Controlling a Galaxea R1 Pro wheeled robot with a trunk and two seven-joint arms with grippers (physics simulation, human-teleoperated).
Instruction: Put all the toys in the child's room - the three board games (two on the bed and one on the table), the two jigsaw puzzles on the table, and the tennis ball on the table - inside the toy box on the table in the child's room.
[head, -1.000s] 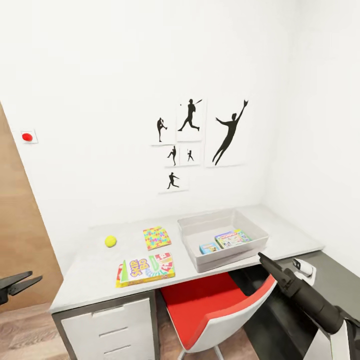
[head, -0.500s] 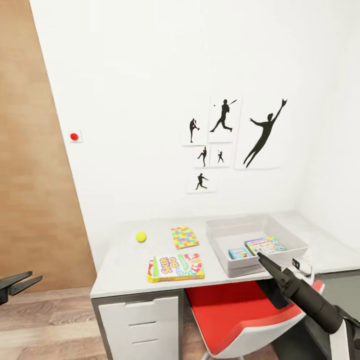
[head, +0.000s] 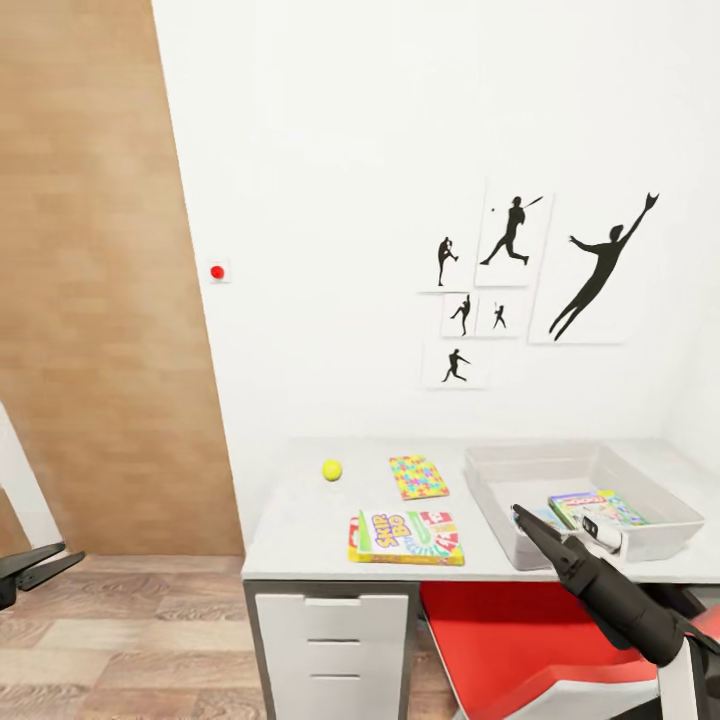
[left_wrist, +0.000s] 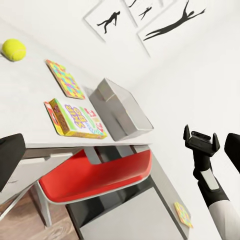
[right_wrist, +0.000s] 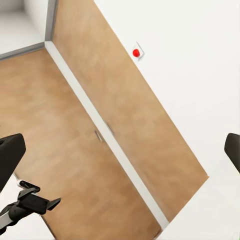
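On the pale grey table (head: 300, 520) lie the tennis ball (head: 332, 470), a jigsaw puzzle (head: 418, 476) and the Skip-Bo board game (head: 406, 537). The grey toy box (head: 500, 490) to their right holds the Monopoly game (head: 597, 508) and a blue game partly hidden behind my right arm. My right gripper (head: 518, 512) hovers open in the air well short of the toy box, holding nothing. Low at the left, my left gripper (head: 60, 562) is open and empty over the floor. Another multicoloured slab (left_wrist: 183, 214) lies on a grey surface past the chair. The bed is out of view.
A red chair with a white shell (head: 540, 650) is tucked under the table below the toy box. White drawers (head: 335, 640) front the table's left end. A brown wooden door (head: 110, 300) and a red knob (head: 217, 271) are on the wall to the left, above wood floor (head: 120, 640).
The head view has swung left, so the table and wall pictures sit further right in the picture and more of the door now shows. Both arms keep their places in the picture.
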